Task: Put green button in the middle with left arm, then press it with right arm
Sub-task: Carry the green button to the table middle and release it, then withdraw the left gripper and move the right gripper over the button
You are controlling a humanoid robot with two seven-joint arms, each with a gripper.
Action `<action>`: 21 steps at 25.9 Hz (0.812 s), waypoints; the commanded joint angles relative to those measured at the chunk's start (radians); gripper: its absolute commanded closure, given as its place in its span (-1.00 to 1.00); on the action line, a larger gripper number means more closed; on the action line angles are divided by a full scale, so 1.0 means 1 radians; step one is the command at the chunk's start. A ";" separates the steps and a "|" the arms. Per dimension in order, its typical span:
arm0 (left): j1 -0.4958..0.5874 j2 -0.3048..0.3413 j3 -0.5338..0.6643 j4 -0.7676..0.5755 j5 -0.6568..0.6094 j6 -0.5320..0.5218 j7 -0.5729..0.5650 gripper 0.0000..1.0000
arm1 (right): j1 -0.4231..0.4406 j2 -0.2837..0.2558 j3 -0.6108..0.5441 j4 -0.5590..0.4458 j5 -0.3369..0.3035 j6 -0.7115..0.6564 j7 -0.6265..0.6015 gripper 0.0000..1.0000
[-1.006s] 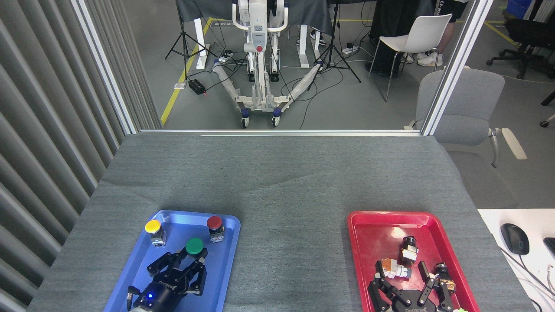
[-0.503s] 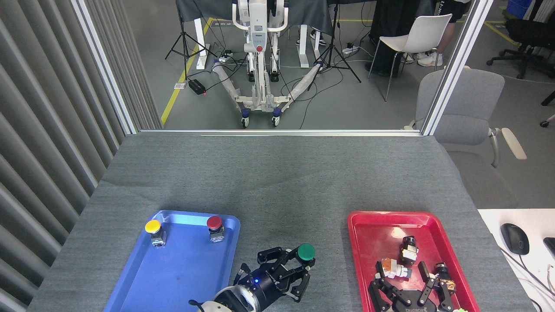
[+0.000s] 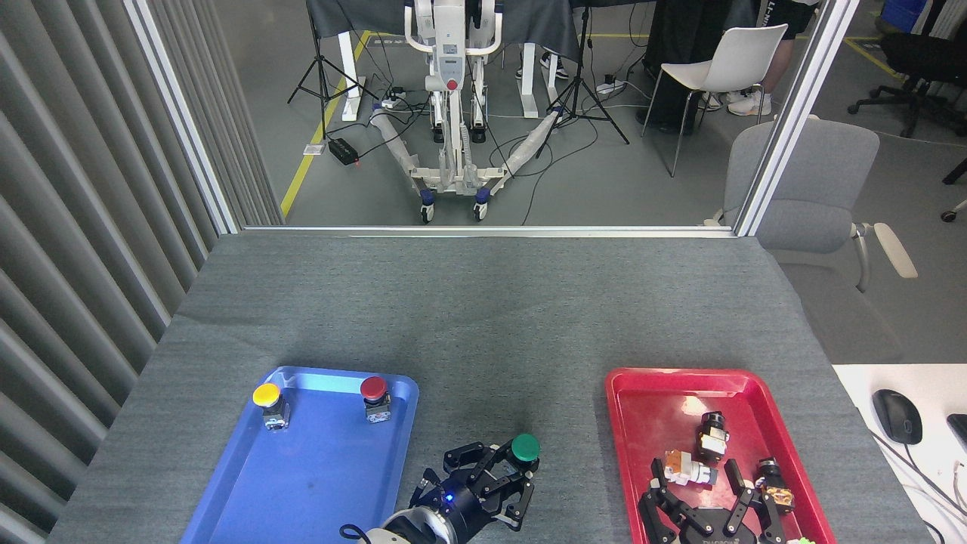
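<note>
Your left pincer (image 3: 508,470) carried the clamped green button (image 3: 525,448) out of the blue tray toward the red tray, right pincer (image 3: 702,505) spread open, empty, over red tray (image 3: 631,423).

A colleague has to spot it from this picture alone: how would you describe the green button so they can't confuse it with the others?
Start at the grey cloth strip between the blue tray and the red tray, near the front edge. There the left gripper holds a squat button, the green button. Its round cap is dark green, while the yellow button and red button sit in the blue tray.
</note>
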 commanded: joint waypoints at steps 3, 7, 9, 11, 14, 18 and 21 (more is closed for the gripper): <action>0.002 -0.001 0.003 0.005 0.004 -0.003 0.061 -0.98 | -0.003 0.006 0.012 0.006 0.000 0.002 -0.001 -1.00; 0.006 -0.001 0.005 -0.004 0.004 0.000 0.072 -0.98 | -0.009 0.006 0.032 0.027 0.002 0.002 -0.001 -1.00; 0.011 0.001 0.005 -0.013 0.004 0.000 0.072 -0.98 | -0.021 0.006 0.038 0.032 0.002 0.002 -0.001 -1.00; 0.034 0.001 0.005 -0.073 0.002 0.004 0.066 -0.98 | -0.026 0.006 0.051 0.033 0.002 0.005 -0.001 -1.00; 0.146 0.019 0.026 -0.289 0.001 0.023 0.055 -0.98 | -0.028 0.008 0.071 0.041 0.002 0.012 -0.001 -1.00; 0.338 0.093 0.187 -0.594 -0.010 0.149 0.049 -0.98 | -0.046 0.008 0.094 0.053 0.003 0.012 -0.001 -1.00; 0.382 0.160 0.318 -0.634 -0.002 0.152 0.048 -0.98 | -0.072 0.011 0.133 0.082 0.006 0.020 0.000 -0.99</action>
